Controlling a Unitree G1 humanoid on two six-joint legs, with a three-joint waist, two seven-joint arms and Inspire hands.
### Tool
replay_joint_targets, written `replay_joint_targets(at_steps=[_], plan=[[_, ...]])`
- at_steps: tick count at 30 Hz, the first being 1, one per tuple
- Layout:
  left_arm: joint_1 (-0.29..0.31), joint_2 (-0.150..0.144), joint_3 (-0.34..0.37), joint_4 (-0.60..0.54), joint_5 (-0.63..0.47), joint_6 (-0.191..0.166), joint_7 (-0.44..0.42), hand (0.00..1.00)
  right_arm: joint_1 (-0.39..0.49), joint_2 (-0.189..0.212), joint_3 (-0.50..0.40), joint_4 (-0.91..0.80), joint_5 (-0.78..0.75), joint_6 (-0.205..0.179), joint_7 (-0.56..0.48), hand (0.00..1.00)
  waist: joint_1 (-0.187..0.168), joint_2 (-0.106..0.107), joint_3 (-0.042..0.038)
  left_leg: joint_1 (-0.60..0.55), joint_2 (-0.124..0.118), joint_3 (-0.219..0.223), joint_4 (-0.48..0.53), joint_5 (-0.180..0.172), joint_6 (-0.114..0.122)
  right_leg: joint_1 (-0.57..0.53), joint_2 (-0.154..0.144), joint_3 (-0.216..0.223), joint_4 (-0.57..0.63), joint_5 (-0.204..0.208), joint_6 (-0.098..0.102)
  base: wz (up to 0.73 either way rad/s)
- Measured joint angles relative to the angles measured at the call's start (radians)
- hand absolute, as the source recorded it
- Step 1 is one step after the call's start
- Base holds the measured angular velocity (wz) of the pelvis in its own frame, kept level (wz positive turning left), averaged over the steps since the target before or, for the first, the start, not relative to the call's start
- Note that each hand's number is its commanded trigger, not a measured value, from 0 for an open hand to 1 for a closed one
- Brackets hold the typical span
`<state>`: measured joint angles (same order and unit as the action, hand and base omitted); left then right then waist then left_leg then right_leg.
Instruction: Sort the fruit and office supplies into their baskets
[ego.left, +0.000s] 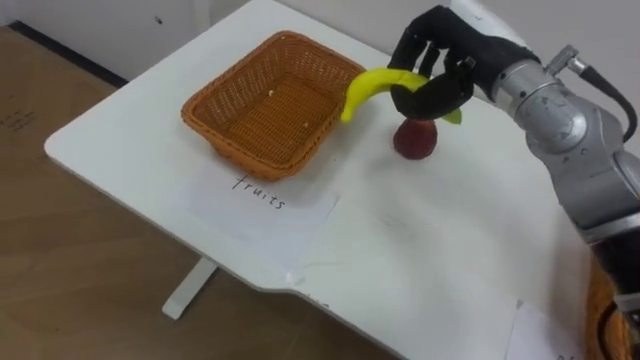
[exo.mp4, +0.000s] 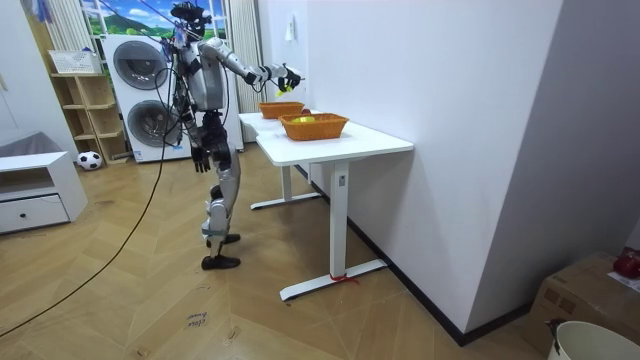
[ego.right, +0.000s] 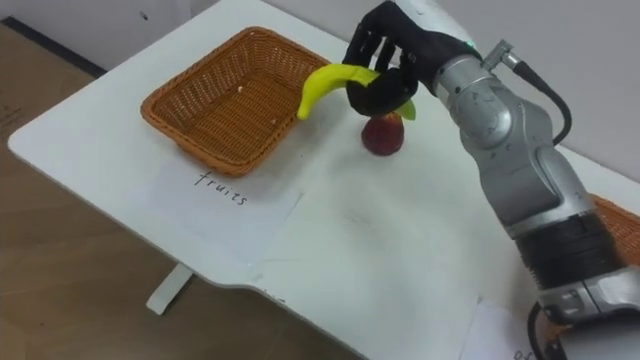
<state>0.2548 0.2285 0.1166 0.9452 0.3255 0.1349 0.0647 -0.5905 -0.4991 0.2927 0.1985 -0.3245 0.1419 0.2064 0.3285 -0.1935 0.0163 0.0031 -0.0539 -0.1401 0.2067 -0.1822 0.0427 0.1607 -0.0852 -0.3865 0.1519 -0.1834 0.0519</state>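
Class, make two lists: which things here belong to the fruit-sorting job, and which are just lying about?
Job: banana held in the right hand; apple; wicker basket; paper label; second basket.
Lying about: football; washing machine; cardboard box.

Second basket (ego.right: 622, 222) — half off-frame

A paper sheet (ego.left: 290, 215) beside the basket (ego.left: 245, 145) reads "fruits".
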Motion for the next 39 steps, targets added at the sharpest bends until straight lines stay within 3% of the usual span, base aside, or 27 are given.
replay_joint_targets(at_steps=[9,12,15,21,26,39], plan=[[-0.002,0.003,0.007,-0.003,0.021,0.012,-0.019,0.00,-0.022,0.000,0.012,0.072,0.014,0.009,-0.033,1.00,0.023,0.003,0.0027,-0.009,-0.010,-0.002,0.007,0.003,0.005,-0.001,-0.008,-0.001,-0.001,-0.001,0.002,0.01],[0.000,0.003,0.008,-0.005,0.021,0.012,-0.019,0.00,-0.026,0.002,0.022,0.072,0.014,0.011,-0.059,1.00,0.030,0.011,0.0085,-0.012,-0.011,-0.005,0.013,0.002,0.006,0.000,-0.007,-0.005,0.000,-0.001,0.002,0.00],[0.001,0.003,0.008,-0.006,0.021,0.013,-0.019,0.00,-0.026,0.008,0.029,0.071,-0.001,0.012,-0.078,1.00,0.033,0.013,0.0092,-0.016,-0.011,-0.009,0.015,0.002,0.007,-0.002,-0.006,-0.008,0.000,-0.001,0.002,0.03],[0.029,-0.013,0.008,-0.040,0.074,0.036,-0.016,0.00,-0.026,0.042,0.040,0.066,-0.008,0.023,-0.102,1.00,0.044,0.025,0.0036,-0.014,-0.012,0.000,0.016,0.002,0.007,0.000,-0.007,-0.019,0.001,-0.001,0.002,0.00],[0.037,-0.016,0.008,-0.079,0.082,0.041,-0.016,0.00,-0.026,0.067,0.046,0.095,-0.005,0.029,-0.150,1.00,0.067,0.029,0.0021,-0.007,-0.011,-0.007,0.016,0.002,0.006,0.012,-0.008,-0.057,0.000,-0.001,0.002,0.04],[0.050,-0.016,0.037,-0.083,0.081,0.040,-0.038,0.00,-0.026,0.074,0.092,0.118,-0.007,0.030,-0.170,1.00,0.103,0.016,-0.0019,-0.010,-0.013,-0.009,0.016,0.002,0.007,0.015,-0.014,-0.111,0.002,-0.002,0.004,0.01]])
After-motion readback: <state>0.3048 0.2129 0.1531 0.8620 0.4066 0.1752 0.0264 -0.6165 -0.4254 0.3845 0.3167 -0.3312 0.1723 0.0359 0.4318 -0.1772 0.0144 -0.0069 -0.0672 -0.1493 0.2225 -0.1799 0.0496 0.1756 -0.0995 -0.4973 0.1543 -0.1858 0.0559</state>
